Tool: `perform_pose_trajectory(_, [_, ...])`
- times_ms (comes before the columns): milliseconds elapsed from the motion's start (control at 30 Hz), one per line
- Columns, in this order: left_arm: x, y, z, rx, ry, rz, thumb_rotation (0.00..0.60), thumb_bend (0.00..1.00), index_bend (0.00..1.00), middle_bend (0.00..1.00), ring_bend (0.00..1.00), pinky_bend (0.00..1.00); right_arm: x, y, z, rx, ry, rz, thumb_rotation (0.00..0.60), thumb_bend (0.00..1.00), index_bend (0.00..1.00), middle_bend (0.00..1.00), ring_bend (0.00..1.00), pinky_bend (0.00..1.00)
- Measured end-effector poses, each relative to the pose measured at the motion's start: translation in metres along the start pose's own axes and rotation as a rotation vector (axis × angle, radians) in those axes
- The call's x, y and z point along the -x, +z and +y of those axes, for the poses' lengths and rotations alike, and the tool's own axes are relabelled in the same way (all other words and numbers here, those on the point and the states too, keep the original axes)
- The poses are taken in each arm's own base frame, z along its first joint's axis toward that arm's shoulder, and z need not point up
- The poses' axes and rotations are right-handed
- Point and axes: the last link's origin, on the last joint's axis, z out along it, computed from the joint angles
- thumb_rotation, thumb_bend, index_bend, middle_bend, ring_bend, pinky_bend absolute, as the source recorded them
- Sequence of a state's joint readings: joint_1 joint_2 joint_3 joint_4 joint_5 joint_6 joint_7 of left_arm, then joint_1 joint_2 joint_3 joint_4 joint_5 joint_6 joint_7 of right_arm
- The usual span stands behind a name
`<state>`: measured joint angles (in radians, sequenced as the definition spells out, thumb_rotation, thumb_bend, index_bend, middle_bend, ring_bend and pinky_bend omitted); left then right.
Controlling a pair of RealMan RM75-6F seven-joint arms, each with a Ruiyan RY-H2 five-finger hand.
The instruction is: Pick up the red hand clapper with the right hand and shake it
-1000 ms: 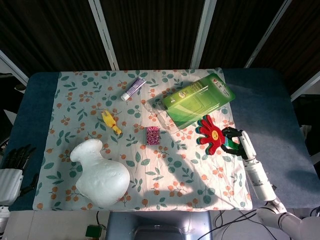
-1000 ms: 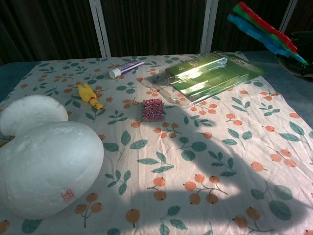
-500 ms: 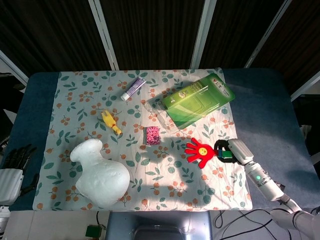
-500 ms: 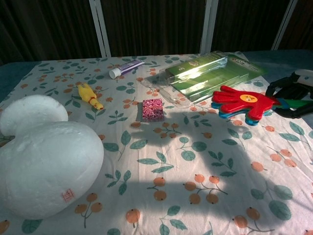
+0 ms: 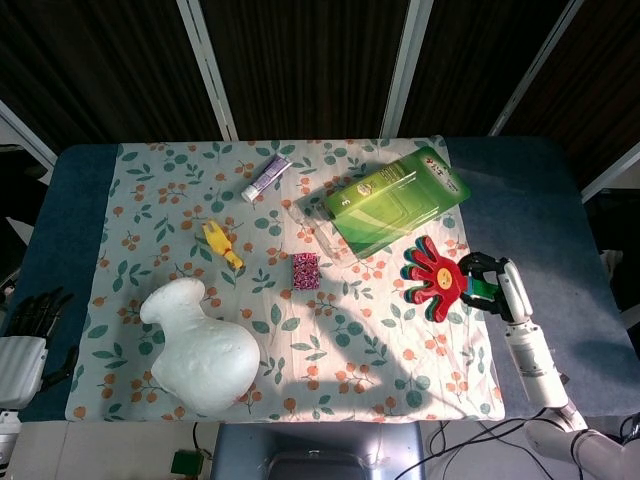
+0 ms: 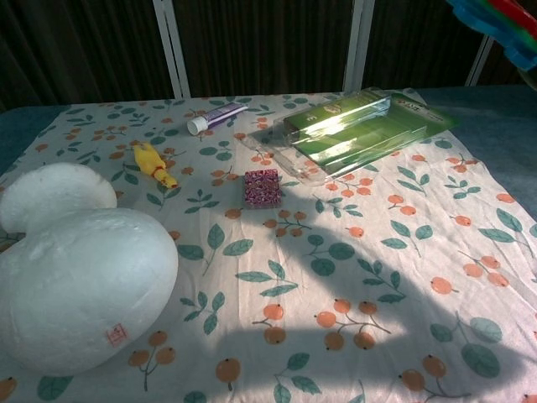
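Observation:
The red hand clapper (image 5: 435,277), with a yellow smiley and green and blue layers behind it, is held in the air over the right part of the cloth. My right hand (image 5: 484,279) grips its green handle. In the chest view only a tip of the hand clapper (image 6: 502,18) shows at the top right corner, lifted high; the hand itself is out of that frame. My left hand (image 5: 30,318) hangs at the far left edge beside the table, holding nothing, its dark fingers slightly apart.
On the floral cloth (image 5: 180,190) lie a big white foam vase (image 5: 205,350), a yellow toy (image 5: 221,243), a pink block (image 5: 305,270), a purple tube (image 5: 266,177) and a green clear-fronted box (image 5: 395,198).
The right hand swung the clapper down toward the cloth half a second ago and has now raised it again, up and to the right. The left hand stayed still.

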<state>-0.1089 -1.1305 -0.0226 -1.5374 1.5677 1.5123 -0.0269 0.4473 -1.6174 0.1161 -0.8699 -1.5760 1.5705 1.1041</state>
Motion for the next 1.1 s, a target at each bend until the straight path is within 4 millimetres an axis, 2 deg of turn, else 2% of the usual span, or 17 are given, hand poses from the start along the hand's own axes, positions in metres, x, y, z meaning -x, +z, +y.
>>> perform_pose_trajectory(233, [0.001, 0.000, -0.001, -0.003, -0.001, -0.005, 0.600, 0.44, 0.00, 0.00, 0.00, 0.07, 0.015, -0.005, 0.019, 0.104, -0.123, -0.150, 0.600, 0.54, 0.82, 0.87, 1.00, 1.00])
perform_pose_trajectory(467, [0.001, 0.000, -0.001, -0.003, 0.000, -0.007, 0.600, 0.44, 0.00, 0.00, 0.00, 0.07, 0.025, -0.012, 0.043, 0.271, -0.372, -0.374, 0.600, 0.54, 0.85, 0.88, 1.00, 1.00])
perform_pose_trajectory(600, [0.001, 0.000, -0.001, -0.002, 0.001, -0.007, 0.600, 0.44, 0.00, 0.00, 0.00, 0.07, 0.030, -0.014, 0.041, 0.311, -0.422, -0.418, 0.600, 0.54, 0.85, 0.88, 1.00, 1.00])
perform_pose_trajectory(900, [0.001, 0.001, -0.001, 0.000, 0.001, -0.007, 0.600, 0.44, 0.00, 0.00, 0.00, 0.07, 0.024, -0.015, 0.038, 0.305, -0.402, -0.353, 0.600, 0.54, 0.85, 0.88, 1.00, 1.00])
perform_pose_trajectory(1000, [0.002, 0.001, 0.000, -0.001, 0.003, -0.010, 0.600, 0.44, 0.00, 0.00, 0.00, 0.07, 0.028, -0.017, 0.041, 0.307, -0.397, -0.341, 0.600, 0.53, 0.82, 0.88, 0.99, 1.00])
perform_pose_trajectory(1100, [0.002, 0.001, -0.001, -0.003, 0.003, -0.011, 0.600, 0.44, 0.00, 0.00, 0.00, 0.07, 0.031, -0.017, 0.046, 0.312, -0.419, -0.345, 0.600, 0.48, 0.68, 0.83, 0.88, 0.94])
